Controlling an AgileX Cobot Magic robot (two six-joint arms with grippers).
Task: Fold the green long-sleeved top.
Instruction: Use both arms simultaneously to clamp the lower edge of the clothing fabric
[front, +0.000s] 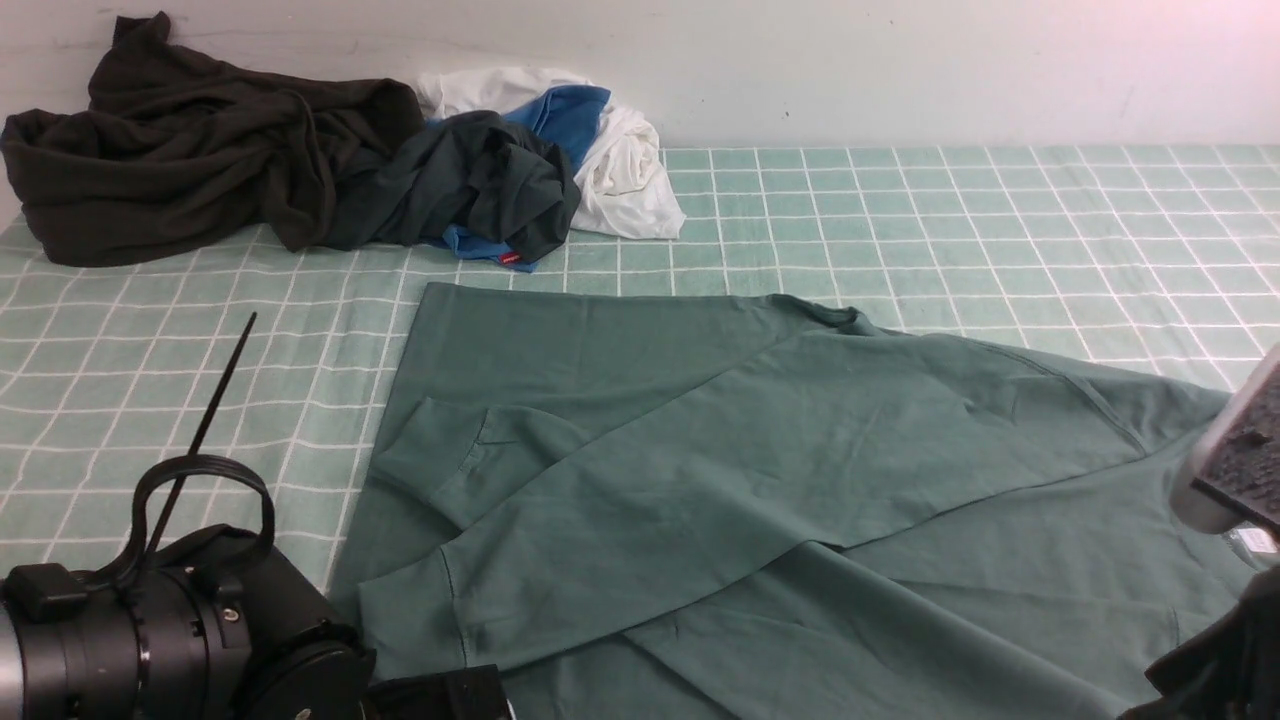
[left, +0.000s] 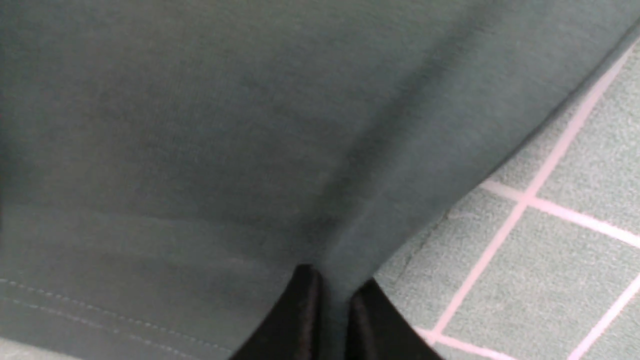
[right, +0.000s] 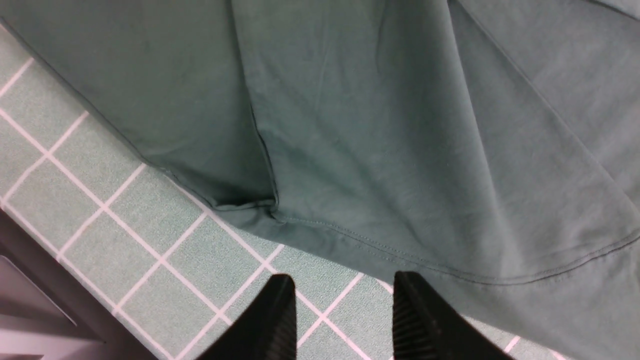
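The green long-sleeved top (front: 700, 450) lies spread flat on the checked cloth (front: 1000, 220), with both sleeves folded slantwise across its body and the cuffs (front: 410, 610) at the near left. In the left wrist view, my left gripper (left: 335, 286) is shut on a raised ridge of the top (left: 200, 125) close to its stitched hem. In the right wrist view, my right gripper (right: 342, 282) stands open with nothing between its fingers. It hangs over the cloth just beside the hem of the top (right: 375, 125). Only the arm bodies show in the front view.
A heap of very dark garments (front: 200, 150) with blue (front: 565, 115) and white (front: 630, 170) ones lies at the back left against the wall. The table's dark edge (right: 55, 285) runs close behind the right gripper. My right arm's housing (front: 1235, 450) stands at the right margin.
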